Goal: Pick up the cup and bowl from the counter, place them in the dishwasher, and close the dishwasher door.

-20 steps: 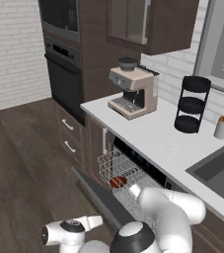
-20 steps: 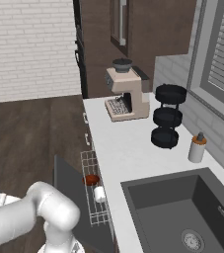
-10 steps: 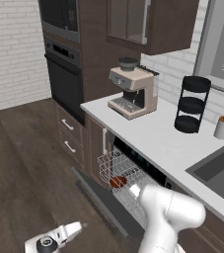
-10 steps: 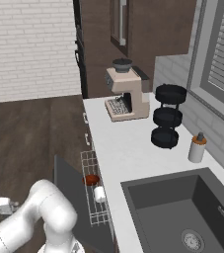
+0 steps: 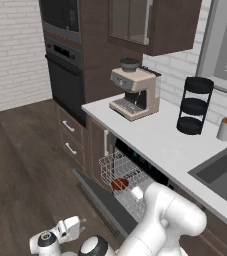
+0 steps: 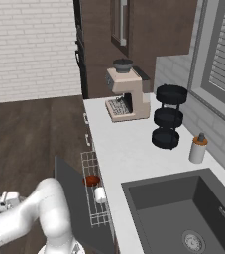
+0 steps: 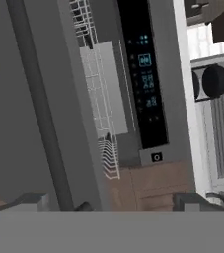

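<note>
Although the long pale grey-white worktop (image 5: pixel 160 140) no longer carries either dish, the job is not finished: the wide dark drop-down dishwasher door (image 5: pixel 102 200) hangs open, so closing it is what remains. Inside the built-in dishwasher (image 6: pixel 96 191), on its white wire rack (image 5: pixel 120 175), sit the shallow glossy red-brown bowl (image 5: pixel 119 184) and, just beside it, the short white-grey cup (image 6: pixel 100 194). Low near the floor, the robot's two-finger hand (image 5: pixel 67 231) is spread wide and empty, apart from the door.
</note>
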### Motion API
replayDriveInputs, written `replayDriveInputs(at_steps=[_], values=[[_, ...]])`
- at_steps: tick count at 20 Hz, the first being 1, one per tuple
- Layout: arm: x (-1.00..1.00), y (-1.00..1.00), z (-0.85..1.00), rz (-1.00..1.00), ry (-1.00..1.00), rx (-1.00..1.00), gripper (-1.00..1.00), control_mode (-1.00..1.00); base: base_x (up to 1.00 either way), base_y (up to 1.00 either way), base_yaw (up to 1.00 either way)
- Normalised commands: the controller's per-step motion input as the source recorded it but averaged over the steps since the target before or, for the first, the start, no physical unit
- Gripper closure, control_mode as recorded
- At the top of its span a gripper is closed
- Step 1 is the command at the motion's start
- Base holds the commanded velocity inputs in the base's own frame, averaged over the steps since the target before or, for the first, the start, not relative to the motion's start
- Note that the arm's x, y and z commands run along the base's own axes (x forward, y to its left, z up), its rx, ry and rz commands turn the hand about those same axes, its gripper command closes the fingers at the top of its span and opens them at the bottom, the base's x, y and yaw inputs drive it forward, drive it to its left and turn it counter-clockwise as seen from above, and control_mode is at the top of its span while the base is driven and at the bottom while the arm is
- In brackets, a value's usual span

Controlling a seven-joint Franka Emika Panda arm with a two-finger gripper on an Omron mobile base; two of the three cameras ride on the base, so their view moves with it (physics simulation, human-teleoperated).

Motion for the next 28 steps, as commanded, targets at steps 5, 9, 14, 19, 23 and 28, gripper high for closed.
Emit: replayDriveInputs(at_steps=[5, 9, 14, 19, 23, 28], values=[[0.75, 0.00, -0.85, -0.14, 0.04, -0.22, -1.00, -1.00, 0.00, 0.00, 0.00], [0.68, 0.00, -0.86, -0.14, 0.03, -0.22, -1.00, -1.00, 0.00, 0.00, 0.00], [0.62, 0.00, -0.82, -0.13, 0.01, -0.23, -1.00, -1.00, 0.00, 0.00, 0.00], [0.58, 0.00, -0.72, -0.14, 0.00, -0.28, -1.00, -1.00, 0.00, 0.00, 0.00], [0.61, -0.06, -0.53, -0.19, 0.00, -0.34, -1.00, -1.00, 0.00, 0.00, 0.00], [0.66, -0.18, -0.31, -0.22, -0.02, -0.34, -1.00, -1.00, 0.00, 0.00, 0.00]])
